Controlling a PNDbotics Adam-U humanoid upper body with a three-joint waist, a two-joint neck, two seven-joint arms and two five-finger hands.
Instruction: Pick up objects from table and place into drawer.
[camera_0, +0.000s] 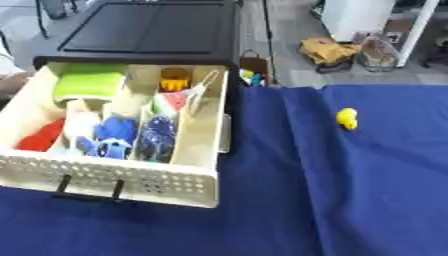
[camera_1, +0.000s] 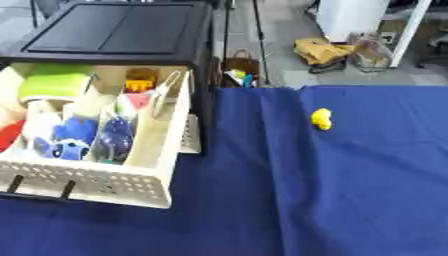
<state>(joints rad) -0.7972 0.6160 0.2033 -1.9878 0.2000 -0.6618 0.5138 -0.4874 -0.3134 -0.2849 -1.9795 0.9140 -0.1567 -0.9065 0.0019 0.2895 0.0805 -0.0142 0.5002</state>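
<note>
**Only one small yellow toy left out on the cloth**

Right now neither of my hands shows in either eye view, so I can't say whether their fingers are straight or curled, or whether they carry anything.

Taking the drawer (camera_0: 188, 187) as my landmark: it is a cream plastic tray with a perforated front wall, pulled out of a black cabinet (camera_0: 149, 27) directly behind it. It rests over the dark blue tablecloth (camera_0: 350, 200) that spreads out to its right and in front of it. Inside, dividers split it into lanes already stocked: a green block (camera_0: 87, 82) at the back left, a red thing (camera_0: 39, 137) at the near left, blue toys (camera_0: 114, 132) in the middle lanes, and an orange piece (camera_0: 175, 78) at the back of the next lane.

The yellow toy (camera_0: 347, 118) sits alone on the cloth, well to the right of the drawer and level with its middle. It looks like a small rubber duck, though I can't be sure.

I judge it light, probably soft and a bit squashy, rounded and smooth enough to slide. I'd pinch it across its widest part from above, thumb on one side and fingers opposite, rather than at the narrower top.
</note>
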